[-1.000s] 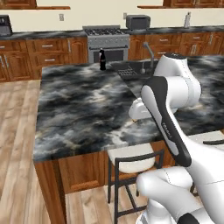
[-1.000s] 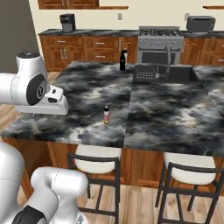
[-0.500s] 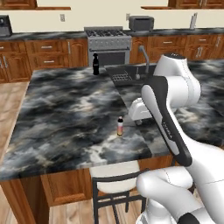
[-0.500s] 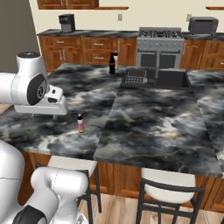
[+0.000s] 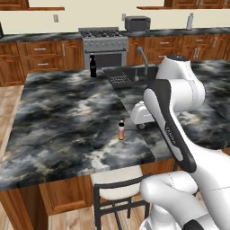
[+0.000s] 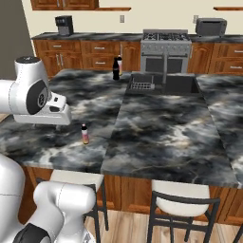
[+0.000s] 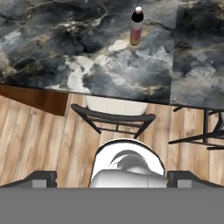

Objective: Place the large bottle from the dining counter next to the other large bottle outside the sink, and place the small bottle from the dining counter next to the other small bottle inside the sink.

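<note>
- Two bottles up for attention on the dining counter (image 5: 67, 117): the small bottle (image 5: 121, 130) upright near the front edge, and the all-black large bottle (image 5: 92, 66) upright at the far edge, just beside the sink (image 5: 134, 74).
- Possibly a pink bottle tucked behind the black one in the right base view; too small to call.
- Small bottle pale above, orange at the base, with a pale pink cap above a dark neck; also plain in the right base view (image 6: 85, 134) and near the top of the hand view (image 7: 136, 26).
- Long axis vertical, so best met from the side, across the body.
- Gripper (image 5: 140, 117) high and back toward the robot's base, well short of the small bottle, apart from it and holding nothing.
- Jaws spread wide, as wide as can be judged; fingertips themselves hard to make out under the hand housing.
- Hand camera aimed down past the counter's front edge at a stool (image 7: 114, 114) and wood floor, so hand pointing straight down, back from the counter.
- Coming move, as a guess: swing the hand round to face the bottle, then close in level with its middle.
</note>
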